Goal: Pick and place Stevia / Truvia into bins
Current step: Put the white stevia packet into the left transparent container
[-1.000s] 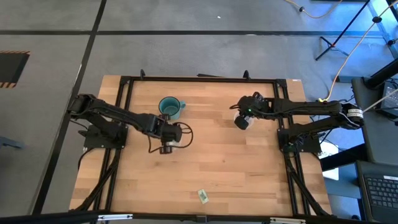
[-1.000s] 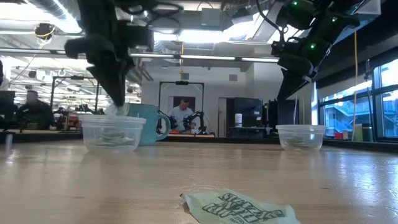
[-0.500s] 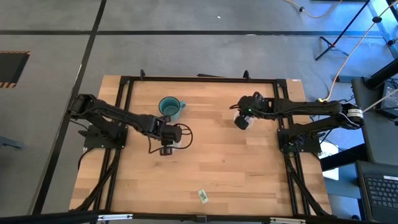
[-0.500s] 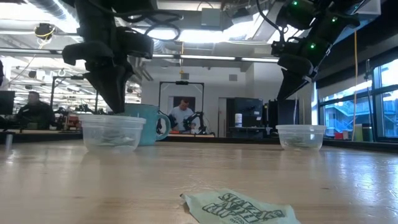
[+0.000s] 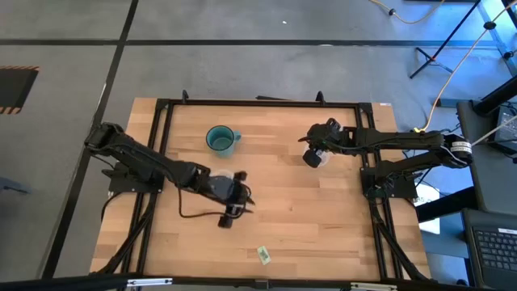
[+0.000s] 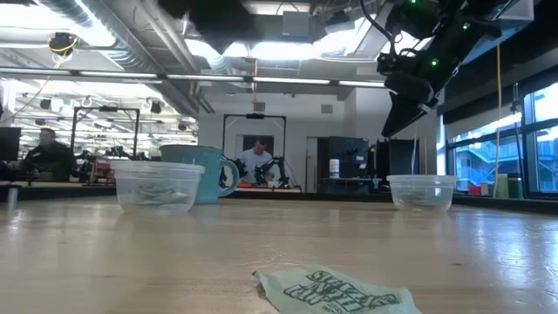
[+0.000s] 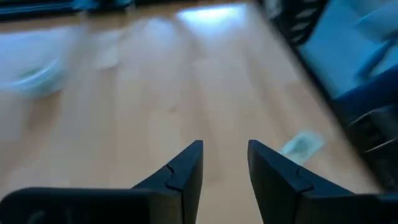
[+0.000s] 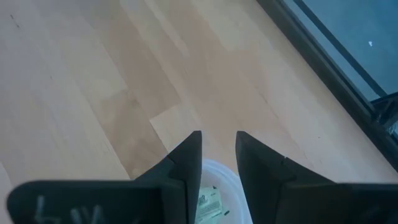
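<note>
One Stevia sachet [image 5: 263, 255] lies flat on the wood near the table's near edge, and it also shows in the low view [image 6: 336, 292] and the left wrist view [image 7: 301, 143]. My left gripper [image 5: 229, 218] hovers open above the table's middle, between the left bin [image 6: 157, 185] and that sachet, with nothing between its fingers [image 7: 225, 163]. My right gripper [image 5: 312, 155] hangs open over the right bin [image 8: 231, 186], which has sachets [image 8: 210, 203] lying in it. The left bin also holds sachets.
A teal mug [image 5: 220, 139] stands at the far left, just behind the left bin. A black frame [image 5: 258, 103] runs along the table's edges. Bare wood lies between the two bins and the near edge. People sit in the room beyond the table.
My left gripper has opened over the left bin and let go of a sachet there. It has then risen to the top edge of the low view and swung toward the table's near edge, toward the lone sachet.
</note>
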